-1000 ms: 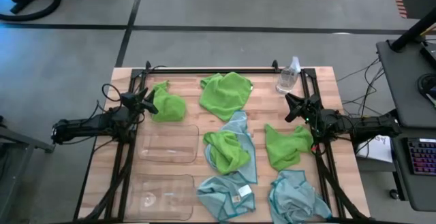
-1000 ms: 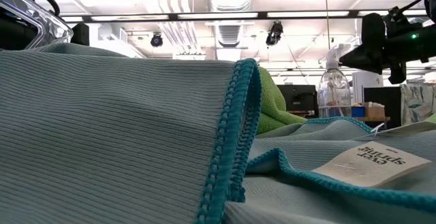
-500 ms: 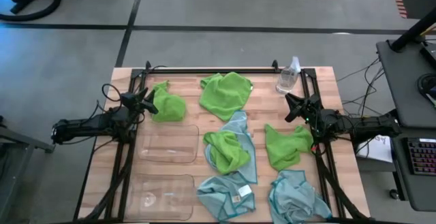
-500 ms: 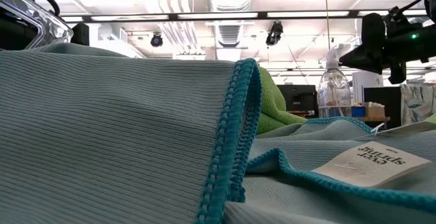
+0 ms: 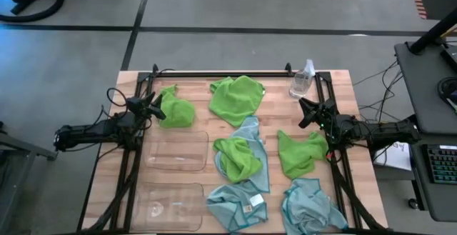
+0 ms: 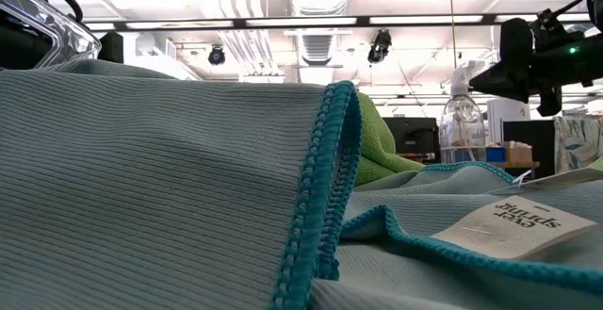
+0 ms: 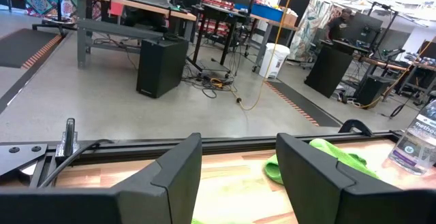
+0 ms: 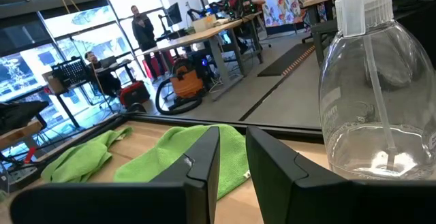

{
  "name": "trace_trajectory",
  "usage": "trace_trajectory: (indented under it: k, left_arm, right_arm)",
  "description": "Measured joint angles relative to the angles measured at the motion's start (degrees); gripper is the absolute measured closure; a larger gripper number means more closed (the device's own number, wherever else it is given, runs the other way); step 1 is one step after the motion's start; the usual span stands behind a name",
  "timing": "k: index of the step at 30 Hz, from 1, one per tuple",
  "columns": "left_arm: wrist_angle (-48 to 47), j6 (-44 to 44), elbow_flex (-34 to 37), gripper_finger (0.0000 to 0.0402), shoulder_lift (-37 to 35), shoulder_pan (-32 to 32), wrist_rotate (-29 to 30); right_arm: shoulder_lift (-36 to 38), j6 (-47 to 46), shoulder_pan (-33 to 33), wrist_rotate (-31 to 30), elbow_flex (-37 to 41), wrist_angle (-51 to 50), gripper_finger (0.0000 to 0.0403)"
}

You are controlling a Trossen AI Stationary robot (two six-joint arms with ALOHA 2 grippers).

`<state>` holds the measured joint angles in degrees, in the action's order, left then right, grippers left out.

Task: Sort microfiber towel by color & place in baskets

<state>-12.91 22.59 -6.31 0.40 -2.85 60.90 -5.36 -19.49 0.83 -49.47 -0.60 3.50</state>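
High view: both baskets empty; left tool spread beyond them, right tool nearly pressed together, across the towels

No visible change, all views.

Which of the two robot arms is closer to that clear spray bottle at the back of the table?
The right. The right gripper sits just in front of the spray bottle on the same side of the table. The left gripper is across the table, beside a green towel.
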Motion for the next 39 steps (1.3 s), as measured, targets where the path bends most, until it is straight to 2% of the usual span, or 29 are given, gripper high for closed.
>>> trace_trajectory:
  k: [15, 22, 39]
  left_arm:
    - [0.0, -0.2, 0.0, 0.0228, 0.0, 0.0, 0.0]
    - [0.0, -9.8, 0.0, 0.0228, 0.0, 0.0, 0.0]
    - [0.0, -9.9, 0.0, 0.0228, 0.0, 0.0, 0.0]
  right_arm:
    - [0.0, 0.0, 0.0, 0.0, 0.0, 0.0, 0.0335]
    - [0.0, 0.0, 0.0, 0.0, 0.0, 0.1, 0.0335]
    - [0.0, 0.0, 0.0, 0.0, 0.0, 0.2, 0.0335]
